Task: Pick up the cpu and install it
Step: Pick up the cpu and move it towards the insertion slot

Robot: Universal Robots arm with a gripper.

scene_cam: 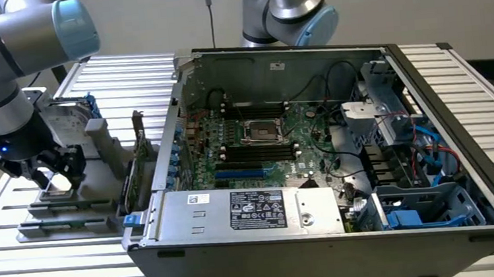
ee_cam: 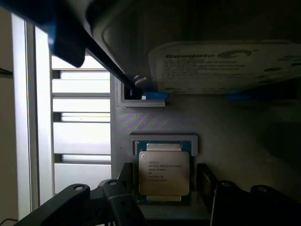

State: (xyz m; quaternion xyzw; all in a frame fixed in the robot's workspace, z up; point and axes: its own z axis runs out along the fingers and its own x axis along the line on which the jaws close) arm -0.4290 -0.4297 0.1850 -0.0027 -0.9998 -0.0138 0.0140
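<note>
The cpu (scene_cam: 57,184) (ee_cam: 163,172), a small flat silver square with a pale rim, lies in a recess of the grey parts holder (scene_cam: 69,207) (ee_cam: 155,125) at the exterior view's left. My gripper (scene_cam: 56,176) (ee_cam: 164,189) hangs low right over it, open, with one black finger on each side of the chip and a small gap at both edges. Nothing is held. The bare cpu socket (scene_cam: 262,131) sits in the middle of the motherboard inside the open computer case (scene_cam: 442,96).
A silver hard drive (scene_cam: 69,123) (ee_cam: 221,66) in a blue frame stands in the holder just behind the cpu. An upright expansion card (scene_cam: 140,161) stands between holder and case. The silver power supply (scene_cam: 244,211) lines the case's front. A second arm (scene_cam: 290,9) rises behind the case.
</note>
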